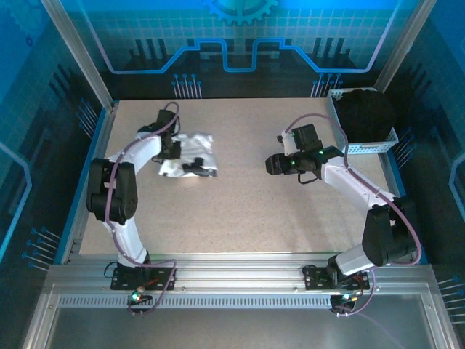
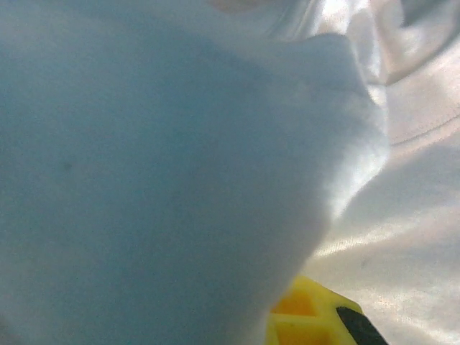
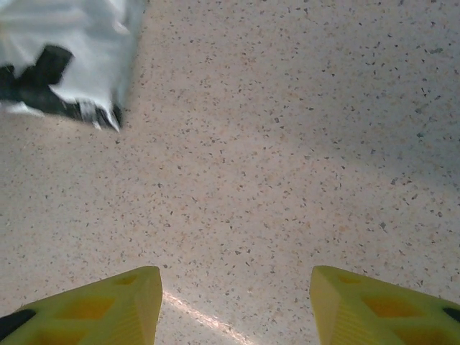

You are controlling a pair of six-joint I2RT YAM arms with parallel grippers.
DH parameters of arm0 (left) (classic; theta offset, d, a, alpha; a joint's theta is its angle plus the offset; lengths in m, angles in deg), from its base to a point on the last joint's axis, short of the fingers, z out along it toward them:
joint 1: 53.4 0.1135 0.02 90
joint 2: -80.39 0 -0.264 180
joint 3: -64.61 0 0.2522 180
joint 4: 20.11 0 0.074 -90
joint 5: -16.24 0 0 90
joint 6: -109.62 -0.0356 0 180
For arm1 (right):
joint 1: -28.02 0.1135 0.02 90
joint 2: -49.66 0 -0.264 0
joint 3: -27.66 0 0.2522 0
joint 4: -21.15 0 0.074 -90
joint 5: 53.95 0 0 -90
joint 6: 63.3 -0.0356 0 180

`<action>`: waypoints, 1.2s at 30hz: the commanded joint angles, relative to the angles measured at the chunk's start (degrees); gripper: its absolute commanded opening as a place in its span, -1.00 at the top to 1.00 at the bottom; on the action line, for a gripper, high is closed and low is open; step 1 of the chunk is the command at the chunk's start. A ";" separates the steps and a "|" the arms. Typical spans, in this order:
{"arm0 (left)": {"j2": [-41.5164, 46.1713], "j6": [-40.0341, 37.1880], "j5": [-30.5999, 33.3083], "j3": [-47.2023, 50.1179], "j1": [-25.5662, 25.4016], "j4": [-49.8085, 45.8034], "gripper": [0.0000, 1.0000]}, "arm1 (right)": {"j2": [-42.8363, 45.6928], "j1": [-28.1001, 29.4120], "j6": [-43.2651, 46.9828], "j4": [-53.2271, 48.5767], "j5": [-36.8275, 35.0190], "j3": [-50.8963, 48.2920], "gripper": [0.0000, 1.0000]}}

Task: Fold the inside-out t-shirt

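The inside-out t-shirt (image 1: 190, 149) lies folded in a small, flat white bundle at the back left of the table. My left gripper (image 1: 197, 169) is raised a little above the table at the bundle's left edge, shut on the cloth. In the left wrist view the white t-shirt (image 2: 144, 180) drapes right over the camera, and just one yellow finger (image 2: 316, 320) pokes out beneath it. My right gripper (image 3: 233, 309) stands open over bare tabletop at the middle right, well apart from the t-shirt (image 3: 79, 36), with nothing between its fingers. Seen from above, the right gripper (image 1: 272, 164) points left toward the shirt.
A white mesh basket (image 1: 370, 147) holding a black garment (image 1: 367, 113) stands at the back right corner. The speckled table (image 1: 240, 211) is bounded by blue-lit walls at the back and sides and by an aluminium rail (image 1: 240, 280) at the near edge.
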 commanded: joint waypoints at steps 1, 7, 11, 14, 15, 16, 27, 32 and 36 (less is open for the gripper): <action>-5.03 -16.91 21.87 -5.19 3.68 -1.85 1.00 | -1.10 -0.21 0.70 -1.99 2.75 2.71 -0.14; -15.67 -29.56 29.22 -15.32 13.39 7.60 1.00 | -3.20 -0.33 0.18 -1.63 3.67 3.11 -0.14; -21.89 -30.45 34.96 -24.44 17.18 10.13 0.04 | -3.58 -0.29 0.00 -2.58 3.11 3.33 -0.14; -18.89 -28.25 35.53 -23.52 15.79 13.46 -0.70 | -3.32 -0.29 -0.01 -3.45 1.55 3.80 -0.14; -16.42 -26.79 35.17 -21.41 14.93 14.94 -0.86 | -3.16 -0.29 0.20 -3.88 0.22 4.05 -0.14; -13.77 -24.70 34.77 -19.35 14.07 15.55 -0.94 | -2.98 -0.36 0.40 -4.38 -1.37 4.29 -0.14; 31.85 8.18 4.91 31.03 2.84 29.88 -0.98 | 7.19 -1.73 1.60 7.61 -40.36 -9.05 -0.89; 43.85 7.22 3.16 57.10 2.86 60.14 -0.98 | 8.51 -2.83 7.78 27.42 -53.79 -22.48 -0.99; 37.60 2.33 -4.08 63.42 2.86 77.52 -0.98 | 8.09 -6.80 11.11 52.72 -45.52 -34.86 -1.00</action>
